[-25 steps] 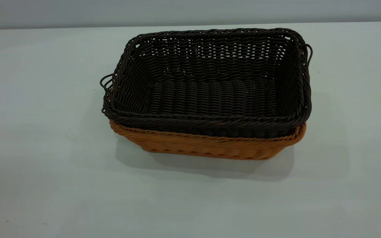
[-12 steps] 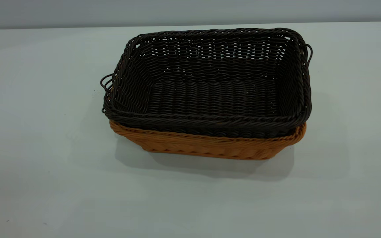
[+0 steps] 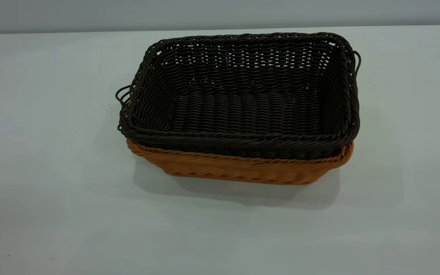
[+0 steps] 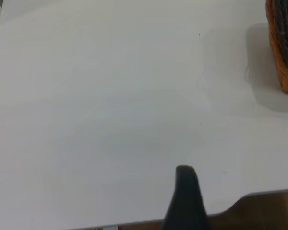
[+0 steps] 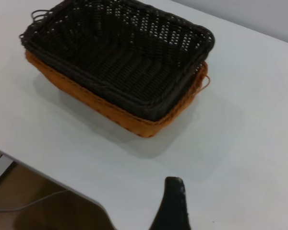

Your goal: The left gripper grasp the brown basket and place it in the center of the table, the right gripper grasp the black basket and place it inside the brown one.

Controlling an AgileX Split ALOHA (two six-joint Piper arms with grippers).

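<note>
A: What are the grippers doing?

B: The left gripper shows only one dark finger tip in its wrist view, hanging over bare table near the table's edge, with nothing in it. I cannot tell how far it is open. The right gripper is the same: a single dark finger over the table near its edge, holding nothing, spread unclear. Neither arm appears in the exterior view.

A: And the baskets?

B: The black basket sits nested inside the brown basket, its braided rim riding above the brown rim. The pair rests on the table around its middle, well apart from both grippers.
</note>
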